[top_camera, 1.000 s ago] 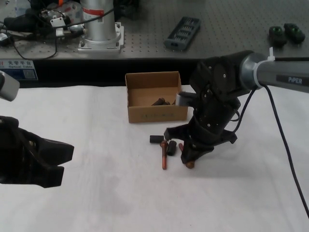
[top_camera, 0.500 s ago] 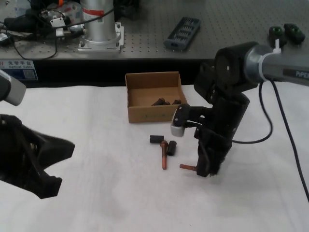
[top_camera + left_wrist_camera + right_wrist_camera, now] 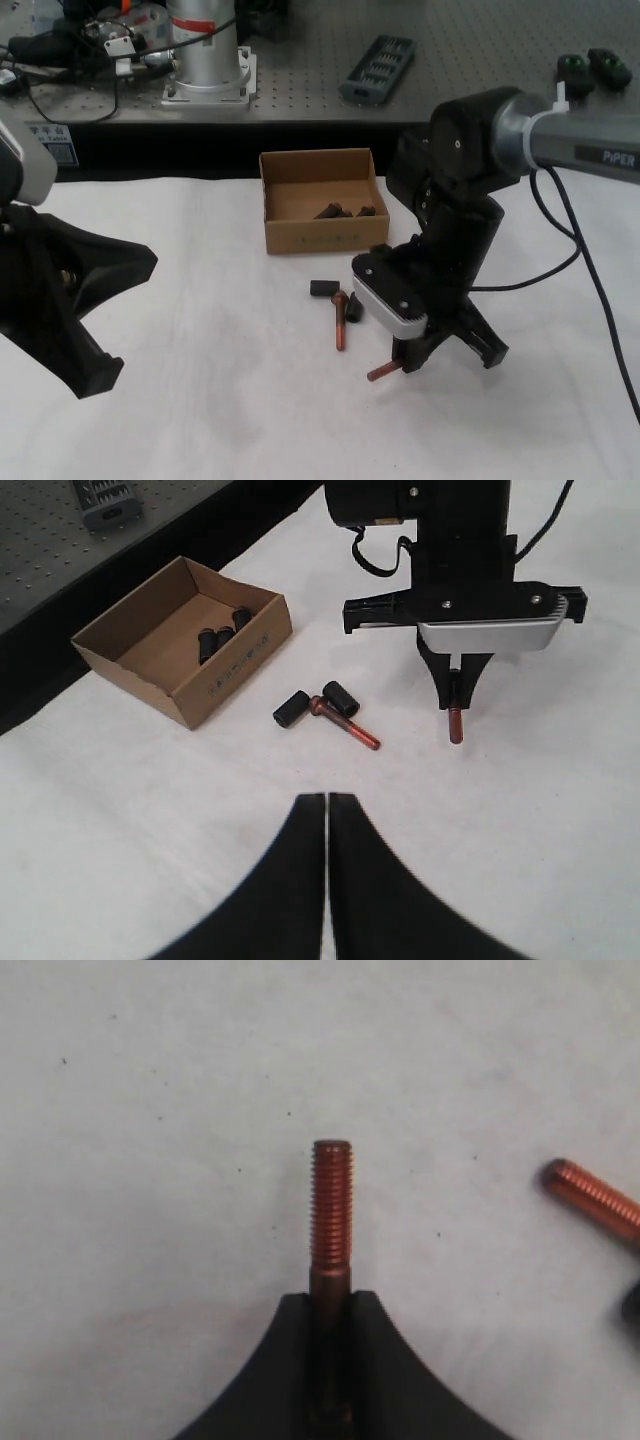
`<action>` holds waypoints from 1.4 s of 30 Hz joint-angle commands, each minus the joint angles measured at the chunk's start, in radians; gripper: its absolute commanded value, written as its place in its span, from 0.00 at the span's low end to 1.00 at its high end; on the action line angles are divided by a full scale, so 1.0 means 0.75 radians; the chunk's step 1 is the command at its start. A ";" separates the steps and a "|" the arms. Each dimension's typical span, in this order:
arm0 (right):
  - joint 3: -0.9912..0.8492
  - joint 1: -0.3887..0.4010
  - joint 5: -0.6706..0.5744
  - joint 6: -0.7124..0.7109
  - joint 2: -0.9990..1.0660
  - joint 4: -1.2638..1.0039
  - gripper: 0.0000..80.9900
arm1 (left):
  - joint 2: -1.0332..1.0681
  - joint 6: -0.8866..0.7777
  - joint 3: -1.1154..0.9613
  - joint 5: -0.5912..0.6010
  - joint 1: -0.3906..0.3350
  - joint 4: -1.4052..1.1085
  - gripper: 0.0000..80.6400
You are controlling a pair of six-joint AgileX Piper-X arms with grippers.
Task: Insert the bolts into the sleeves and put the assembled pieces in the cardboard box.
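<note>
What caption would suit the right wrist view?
Right end effector gripping a copper bolt over white cloth, a second bolt lying nearby.

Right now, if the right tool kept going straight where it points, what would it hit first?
Probably the white cloth: the held bolt sticks out ahead of the right tool, and its tip would touch cloth first. The loose bolt lies off to one side.

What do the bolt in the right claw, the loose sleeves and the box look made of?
The held bolt: metal with a coppery, slightly shiny finish; cut threads show. Loose sleeves: matte black; plastic, rubber or blackened metal, can't tell which. Box: plain brown cardboard, with folded walls and raw edges.
</note>
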 commanded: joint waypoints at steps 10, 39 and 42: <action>-0.002 0.000 -0.150 -0.496 -0.025 0.018 0.03 | -0.007 0.020 -0.002 0.005 0.004 -0.019 0.01; -0.002 0.022 -0.148 1.153 -0.025 0.127 0.42 | -0.007 -0.338 -0.002 0.005 0.004 0.008 0.01; -0.002 0.038 -0.151 1.693 -0.026 0.166 0.42 | -0.007 -0.455 -0.002 0.005 0.004 0.050 0.01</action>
